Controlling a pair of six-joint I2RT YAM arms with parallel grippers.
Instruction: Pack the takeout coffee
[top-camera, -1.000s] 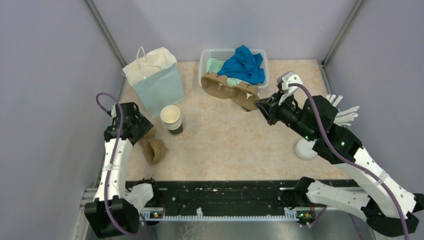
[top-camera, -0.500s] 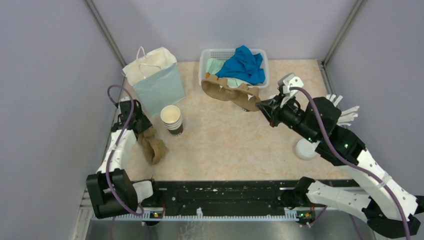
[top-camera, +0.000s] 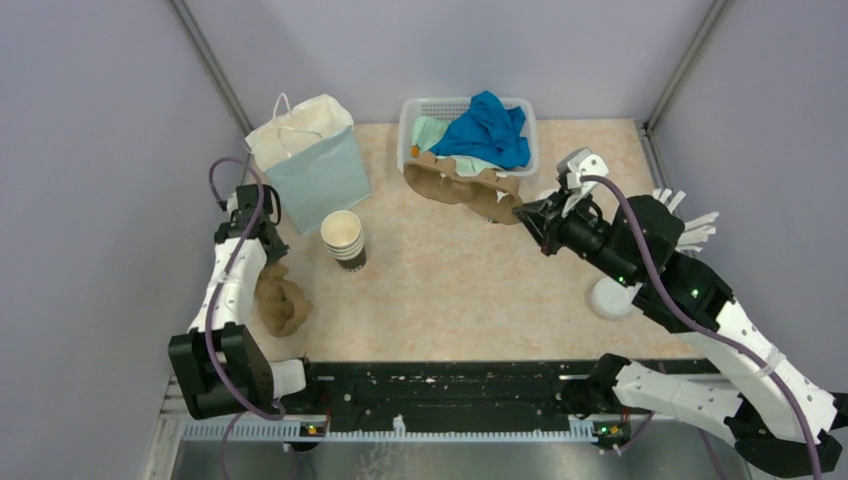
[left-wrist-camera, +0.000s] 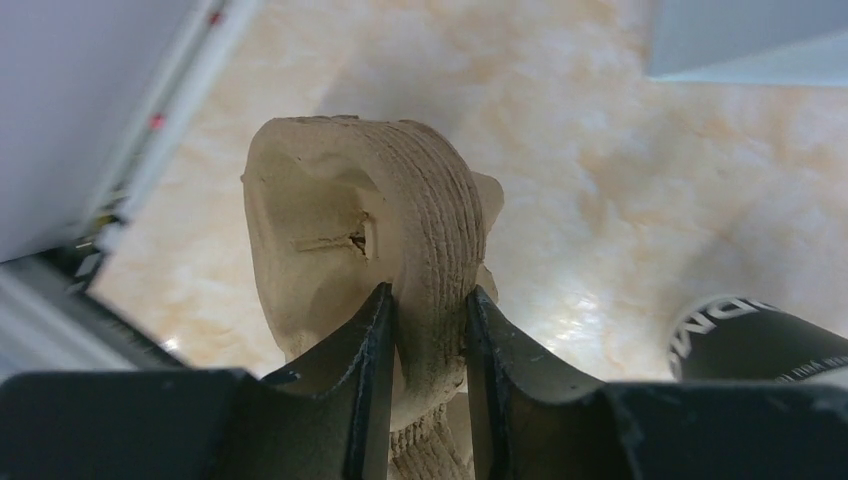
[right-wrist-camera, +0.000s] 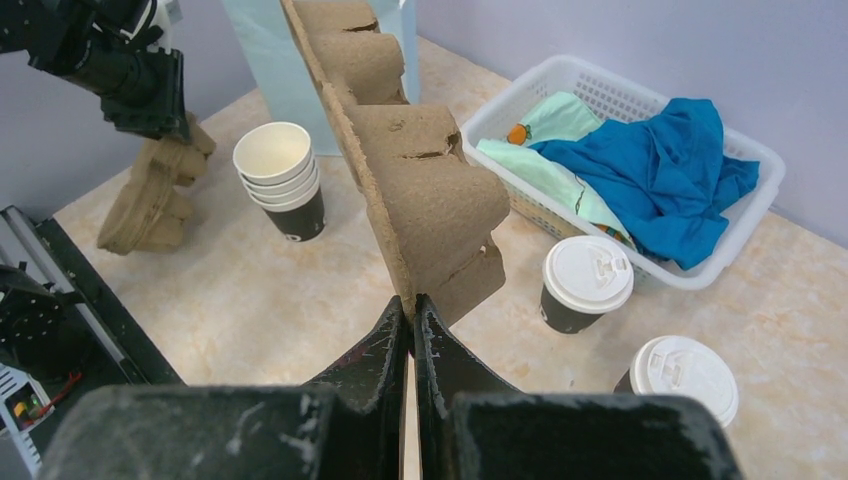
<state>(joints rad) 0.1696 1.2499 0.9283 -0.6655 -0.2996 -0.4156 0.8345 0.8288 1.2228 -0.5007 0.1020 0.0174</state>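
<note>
Two lidded coffee cups (right-wrist-camera: 587, 283) (right-wrist-camera: 683, 378) stand on the table in front of the basket; from above only one white lid (top-camera: 612, 297) shows beside the right arm. A stack of open paper cups (top-camera: 343, 238) stands near the bag. My right gripper (right-wrist-camera: 412, 300) is shut on the edge of a long brown pulp tray (right-wrist-camera: 420, 190) and holds it tilted above the table (top-camera: 465, 185). My left gripper (left-wrist-camera: 428, 292) pinches the ribbed wall of a smaller pulp tray (left-wrist-camera: 425, 215), which lies by the left wall (top-camera: 281, 305).
A pale blue paper bag (top-camera: 310, 160) stands at the back left. A white basket (top-camera: 410, 112) with blue and green cloth sits at the back centre. A cup of white sticks (top-camera: 690, 228) is at the right edge behind my right arm.
My left gripper has closed onto the small pulp tray and drawn it toward the left wall. The right arm has barely moved, and the long tray stays up in its grip.
</note>
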